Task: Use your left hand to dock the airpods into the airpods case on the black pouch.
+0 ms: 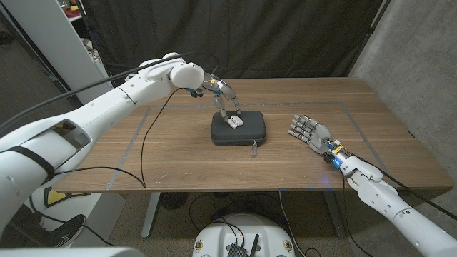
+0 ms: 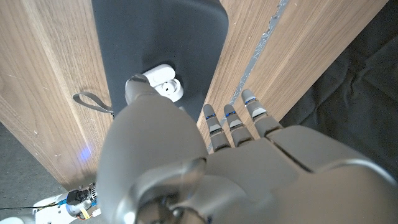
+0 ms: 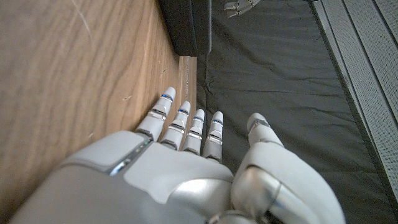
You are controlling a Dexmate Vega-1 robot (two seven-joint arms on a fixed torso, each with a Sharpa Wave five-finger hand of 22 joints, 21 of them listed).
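Walnut-toned table (image 1: 178, 153) is carrying a black pouch (image 1: 239, 132) before dark curtains (image 1: 285, 36). Left hand (image 1: 227, 100) is hovering over the open airpods case (image 2: 165, 82), its grip hard to tell. Right hand (image 1: 308, 132) is waiting, fingers apart.

airpods case (image 2: 166, 84): small, white, rounded, lid open, sockets facing up; lies on the pouch's far half, toward 12 o'clock.
black pouch (image 1: 239, 128): flat, rounded rectangle with a wrist loop at its 5 o'clock corner; mid-table.

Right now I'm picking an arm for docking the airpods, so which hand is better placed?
Left. The left hand is over the case on the pouch; the right hand is held above the table apart from it.
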